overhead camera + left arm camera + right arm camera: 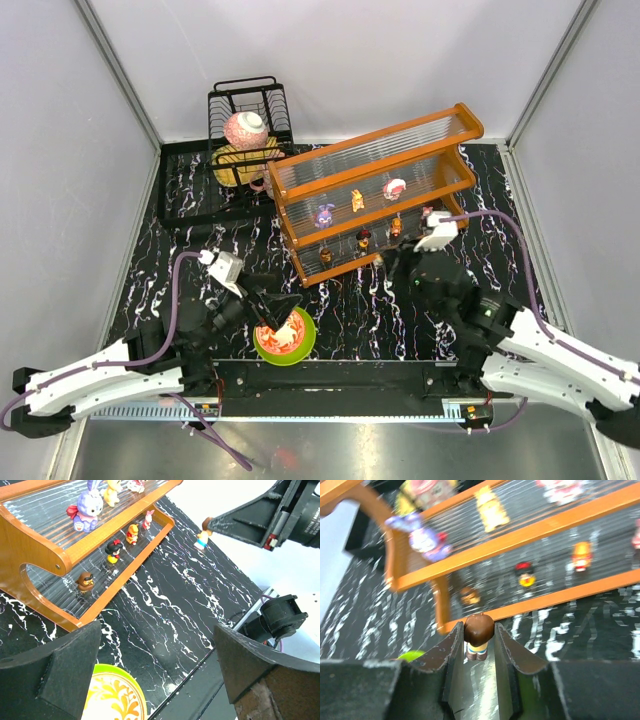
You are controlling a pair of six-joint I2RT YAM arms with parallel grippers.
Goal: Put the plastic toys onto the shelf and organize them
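The shelf (372,190), orange-framed with clear ribbed panels, stands at the middle of the table. A purple toy (325,214), a yellow one (357,200) and a pink-and-white one (395,188) stand on its middle tier. Several more, among them a brown toy (85,581), stand on the lower tier. My right gripper (479,625) is shut on a small brown-haired figurine (478,632), held upright just in front of the shelf's lower rail (560,597). That figurine (202,537) also shows in the left wrist view. My left gripper (157,640) is open and empty beside the bowl.
A green-rimmed patterned bowl (286,336) sits near the front edge, under the left gripper's fingers. A black wire dish rack (250,125) holding round dishes stands behind the shelf's left end. The marbled black mat (370,310) ends at a metal edge (200,680) close by.
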